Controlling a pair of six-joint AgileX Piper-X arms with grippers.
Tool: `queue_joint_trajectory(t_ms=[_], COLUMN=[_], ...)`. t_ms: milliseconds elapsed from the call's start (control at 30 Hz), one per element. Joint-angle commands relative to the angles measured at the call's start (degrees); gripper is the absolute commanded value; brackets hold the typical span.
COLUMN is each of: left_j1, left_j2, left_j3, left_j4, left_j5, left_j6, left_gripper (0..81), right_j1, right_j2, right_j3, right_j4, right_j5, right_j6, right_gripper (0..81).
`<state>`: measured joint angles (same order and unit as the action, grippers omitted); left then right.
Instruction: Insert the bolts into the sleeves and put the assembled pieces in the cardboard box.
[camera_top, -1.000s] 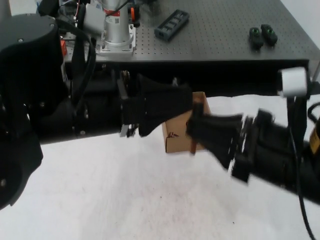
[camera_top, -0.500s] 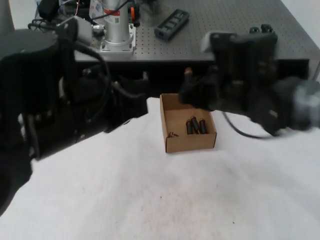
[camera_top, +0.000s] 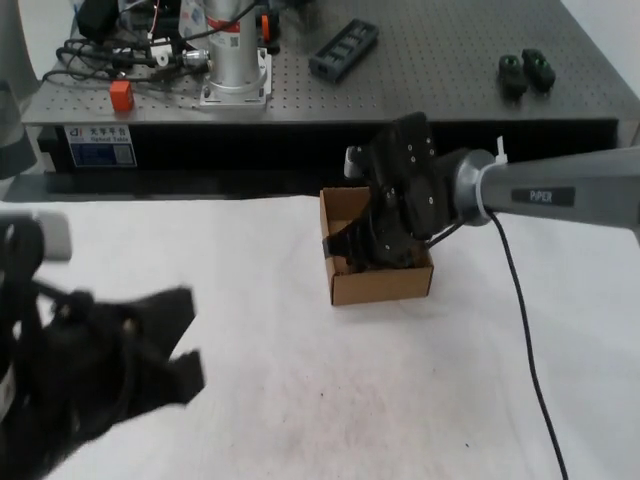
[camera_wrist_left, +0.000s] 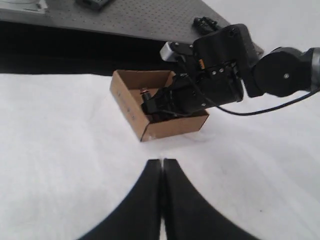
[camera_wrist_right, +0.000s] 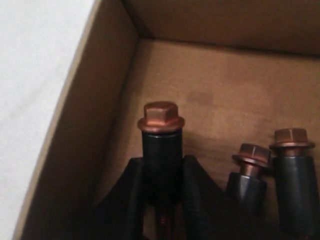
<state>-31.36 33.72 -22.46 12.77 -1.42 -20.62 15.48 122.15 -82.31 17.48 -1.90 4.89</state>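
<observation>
Your right arm (camera_top: 560, 190) stretches in from the side, wrist dipped into the cardboard box (camera_top: 380, 285). The right jaws pinch a black sleeve (camera_wrist_right: 161, 150) with its bolt (camera_wrist_right: 161, 117) seated, near one box wall, with two assembled pieces (camera_wrist_right: 295, 170) just beside it. Your left jaws, pressed together, hang over the white cloth (camera_top: 300, 400), well apart from the box, with open cloth between.

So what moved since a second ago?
The right pincer moved away from the left one, high in the air, then came down inside the cardboard box, gripping a bolt-and-sleeve piece. The left pincer, shut, pulled back from the box towards the near left of the bench. The box itself stayed where it was.
</observation>
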Motion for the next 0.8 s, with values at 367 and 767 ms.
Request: queue_joint_trajectory(t_ms=[367, 767], left_j1=[0.0, 0.0], left_j2=[-7.2, -11.2], left_j3=[5.6, 10.8], left_j4=[5.6, 7.7], left_j5=[-4.6, -5.6], left_j6=[-3.4, -5.5], left_gripper=[0.6, 0.6], right_j1=[-2.7, -2.7], right_j2=[-17.9, -66.2], right_j3=[8.1, 57.0], right_j4=[-1.3, -16.9], right_j5=[-0.2, -6.0], right_j6=[2.8, -1.0], right_gripper=[22.5, 1.1])
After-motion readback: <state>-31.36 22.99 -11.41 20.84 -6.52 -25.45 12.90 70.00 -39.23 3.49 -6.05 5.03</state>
